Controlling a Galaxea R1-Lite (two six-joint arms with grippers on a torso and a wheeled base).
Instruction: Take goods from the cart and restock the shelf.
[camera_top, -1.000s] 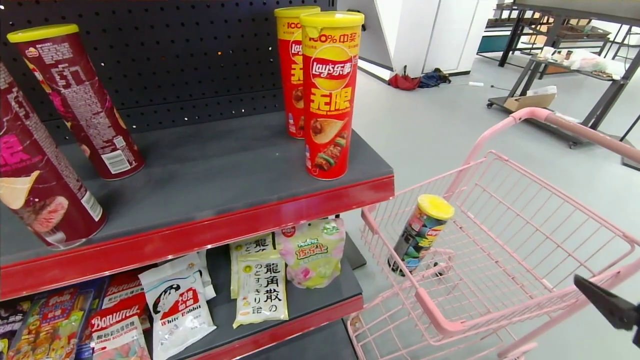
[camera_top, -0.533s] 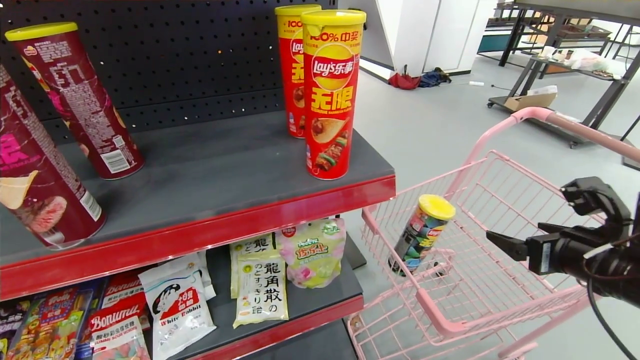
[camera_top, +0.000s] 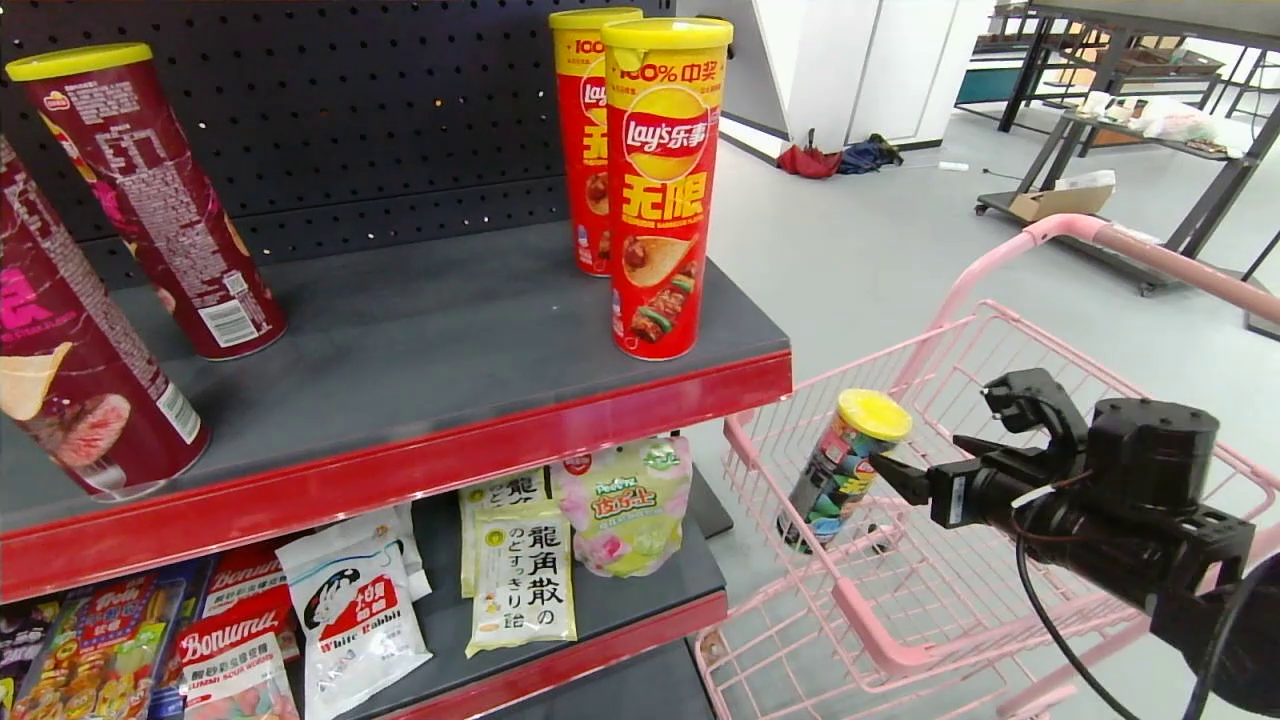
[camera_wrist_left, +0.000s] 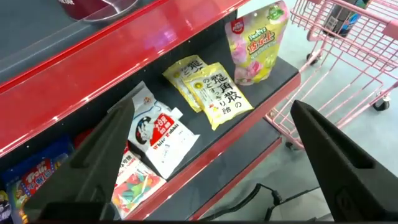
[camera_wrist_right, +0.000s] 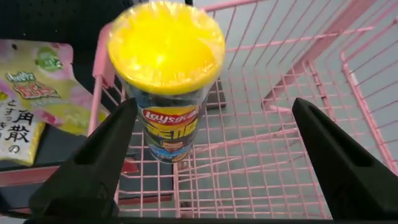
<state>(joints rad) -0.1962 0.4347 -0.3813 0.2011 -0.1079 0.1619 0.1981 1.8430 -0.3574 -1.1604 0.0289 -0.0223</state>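
Pink wire cart (camera_top: 1055, 227) holds the yellow-lidded chip can (camera_top: 843, 470), which leans in the corner nearest the shelf (camera_top: 450, 320). The right gripper (camera_top: 935, 428) is spread wide just beside the can's upper part, not touching it. Closing high near the lid could tip the leaning can or jam a finger against the wire wall; the left gripper (camera_wrist_left: 211, 124), also parted and empty, hangs before the lower shelf's candy bags (camera_wrist_left: 214, 93).

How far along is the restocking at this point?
Done: chip cans stand on the upper shelf, though nothing shows which of them came from the cart. In hand: the right gripper is open beside the yellow-lidded can in the cart, fingers not closed on it. Left: grasp that can, lift it out and set it on the shelf's bare middle.
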